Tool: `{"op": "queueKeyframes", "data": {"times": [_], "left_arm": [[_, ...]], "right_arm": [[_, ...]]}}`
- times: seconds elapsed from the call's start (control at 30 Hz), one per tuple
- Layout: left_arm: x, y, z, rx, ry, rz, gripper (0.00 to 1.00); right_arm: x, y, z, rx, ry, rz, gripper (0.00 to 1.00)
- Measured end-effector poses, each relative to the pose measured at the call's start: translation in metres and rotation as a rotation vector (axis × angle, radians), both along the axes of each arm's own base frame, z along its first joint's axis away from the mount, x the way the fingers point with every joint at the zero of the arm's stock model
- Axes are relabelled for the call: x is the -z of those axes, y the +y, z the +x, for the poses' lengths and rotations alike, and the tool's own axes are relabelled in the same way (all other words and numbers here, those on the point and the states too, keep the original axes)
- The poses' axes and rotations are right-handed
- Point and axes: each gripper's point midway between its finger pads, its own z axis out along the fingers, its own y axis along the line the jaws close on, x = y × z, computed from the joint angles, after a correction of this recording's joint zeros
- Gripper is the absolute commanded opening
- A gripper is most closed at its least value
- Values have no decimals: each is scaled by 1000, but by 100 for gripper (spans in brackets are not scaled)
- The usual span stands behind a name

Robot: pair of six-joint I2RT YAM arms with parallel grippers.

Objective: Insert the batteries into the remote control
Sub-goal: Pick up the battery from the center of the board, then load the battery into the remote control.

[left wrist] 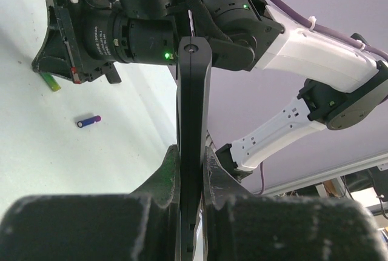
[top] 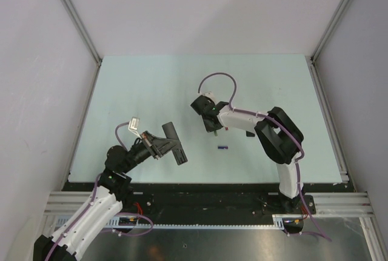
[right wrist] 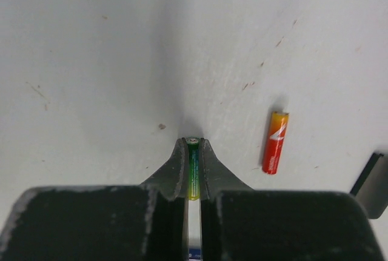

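Observation:
My left gripper [left wrist: 193, 158] is shut on the remote control [left wrist: 193, 91], a slim black bar held edge-on above the table; from above the remote control [top: 174, 143] points toward the near middle. My right gripper [right wrist: 193, 147] is shut on the green battery [right wrist: 193, 167], low against the table surface. The red battery [right wrist: 274, 143] lies loose on the table just right of those fingers. In the left wrist view the green battery [left wrist: 52, 82] pokes out under the right gripper [left wrist: 57, 61]. A blue-purple battery [top: 223, 148] lies between the two arms.
The pale green table [top: 151, 85] has white walls on three sides. A dark flat object [right wrist: 370, 185] shows at the right edge of the right wrist view. The right arm's white links [left wrist: 315, 61] are to the right of the remote.

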Motion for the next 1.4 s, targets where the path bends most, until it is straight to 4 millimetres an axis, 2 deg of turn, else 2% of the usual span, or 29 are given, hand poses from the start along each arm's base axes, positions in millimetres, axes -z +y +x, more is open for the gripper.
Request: {"op": "queueKeyframes", "data": {"times": [0.23,0.63,0.77,0.8,0.87,1.03,1.13,1.2,1.3,1.4], "left_arm": [[2,0,2,-6,3,6,0],[3,1,3,-13,2,11,0],[7,0,5,-15,20,19,0],[8,-1,7,-17,29,24,0],[10,-1,11,-23,49,33,0],[0,-3,24,-55,62,43,0],[-9,-5,35,-76,62,50,0],[-14,-6,43,-92,66,54,0],[-18,-10,55,-105,86,65,0],[-23,-14,68,-116,104,73,0]], "right_arm": [[0,-8,12,-35,5,-2,0],[0,-9,13,-26,-6,-1,0],[-10,-18,-1,-1,-21,24,0],[-16,-20,-4,2,-32,33,0],[-44,-19,-10,-2,-88,74,0],[-149,5,-30,-59,-305,314,0],[-201,5,-48,-93,-415,465,0],[-222,0,-61,-111,-468,545,0],[-240,-5,-80,-137,-520,620,0],[-253,4,-101,-189,-546,675,0]]}}
